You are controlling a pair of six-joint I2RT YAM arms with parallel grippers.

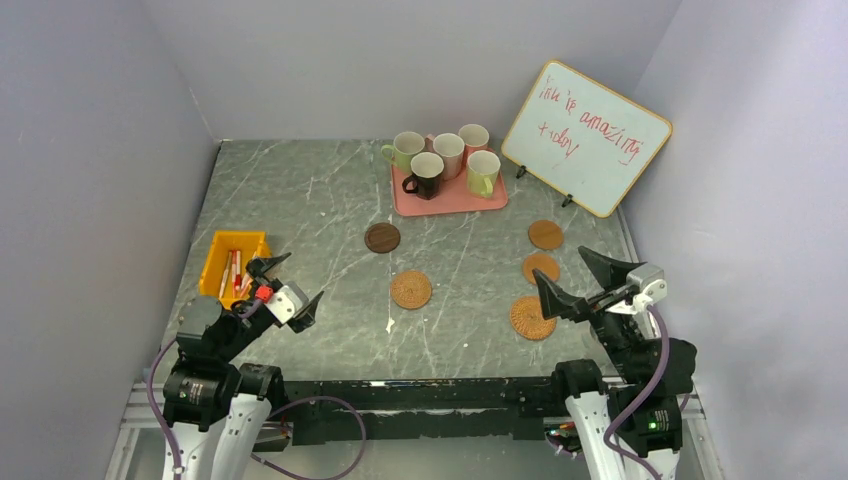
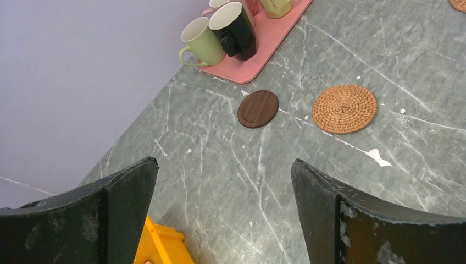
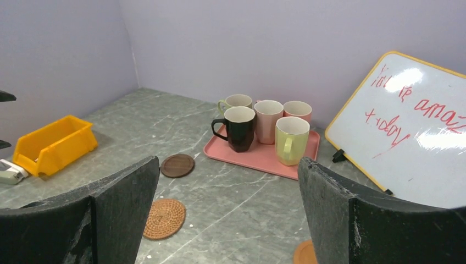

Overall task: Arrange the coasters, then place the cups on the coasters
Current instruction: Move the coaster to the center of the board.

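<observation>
Several cups (image 1: 444, 160) stand bunched on a pink tray (image 1: 452, 200) at the back: a dark brown one (image 1: 424, 174), pale green ones (image 1: 405, 149) (image 1: 483, 172) and pale pink ones (image 1: 449, 152). Coasters lie loose on the table: a dark brown disc (image 1: 382, 237) (image 2: 258, 108), a woven one (image 1: 411, 289) (image 2: 344, 108) mid-table, and three orange-tan ones (image 1: 545, 234) (image 1: 541, 268) (image 1: 532, 317) at the right. My left gripper (image 1: 285, 283) hangs open and empty at the near left. My right gripper (image 1: 578, 278) hangs open and empty beside the right-hand coasters.
A yellow bin (image 1: 232, 262) holding markers sits at the left, under the left gripper's outer finger. A whiteboard (image 1: 586, 136) with red writing leans against the back right wall. Purple walls close in the table on three sides.
</observation>
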